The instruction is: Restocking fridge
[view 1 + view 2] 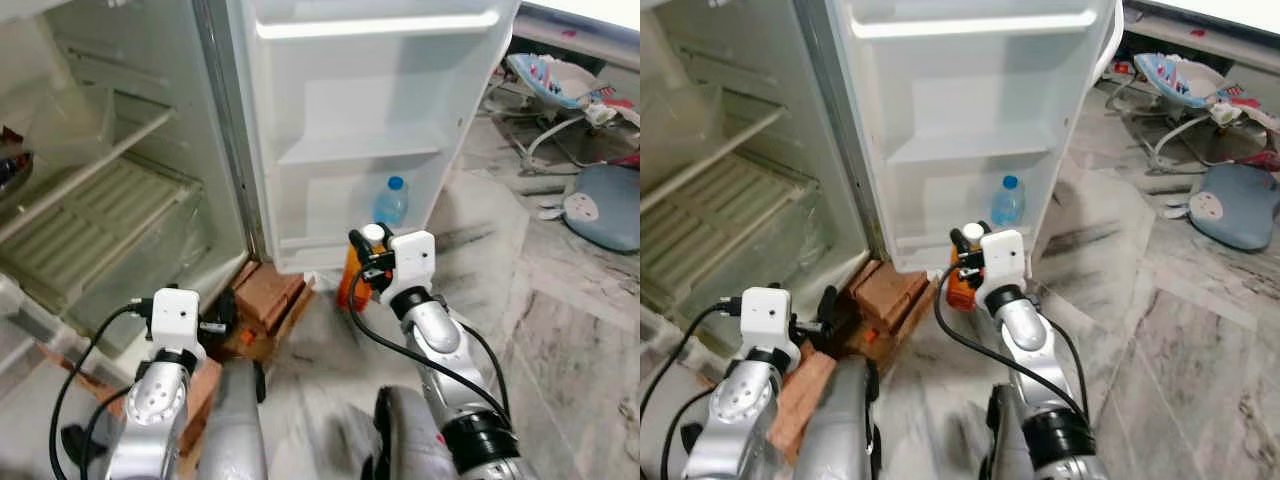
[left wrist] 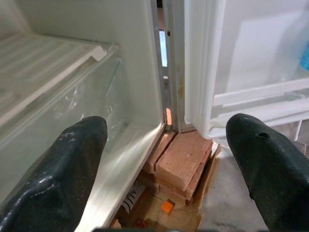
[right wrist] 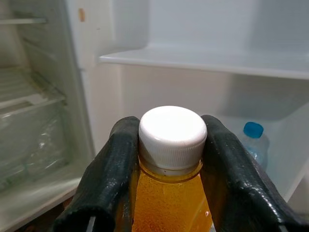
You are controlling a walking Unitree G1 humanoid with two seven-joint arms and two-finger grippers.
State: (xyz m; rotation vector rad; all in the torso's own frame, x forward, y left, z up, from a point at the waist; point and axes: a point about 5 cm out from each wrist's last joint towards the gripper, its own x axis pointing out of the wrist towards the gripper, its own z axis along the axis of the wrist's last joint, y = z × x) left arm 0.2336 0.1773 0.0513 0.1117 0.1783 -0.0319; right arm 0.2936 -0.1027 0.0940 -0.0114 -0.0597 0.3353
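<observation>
My right gripper (image 1: 368, 250) is shut on the neck of an orange juice bottle (image 3: 169, 193) with a white cap (image 3: 171, 136). It holds the bottle (image 1: 352, 278) upright just in front of the open fridge door (image 1: 360, 110), near the bottom door shelf (image 1: 340, 232). A water bottle with a blue cap (image 1: 391, 202) stands in that bottom shelf. My left gripper (image 2: 166, 164) is open and holds nothing, low before the fridge body (image 1: 110, 190), beside the bricks (image 2: 181, 162).
The fridge stands on red bricks (image 1: 270, 295). Its upper inner shelf holds a clear plastic container and a dark bowl; the glass drawer cover (image 2: 63, 92) is bare. A baby bouncer (image 1: 555, 85) and a blue-grey cushion (image 1: 605, 205) lie on the marble floor (image 1: 560, 330) at the right.
</observation>
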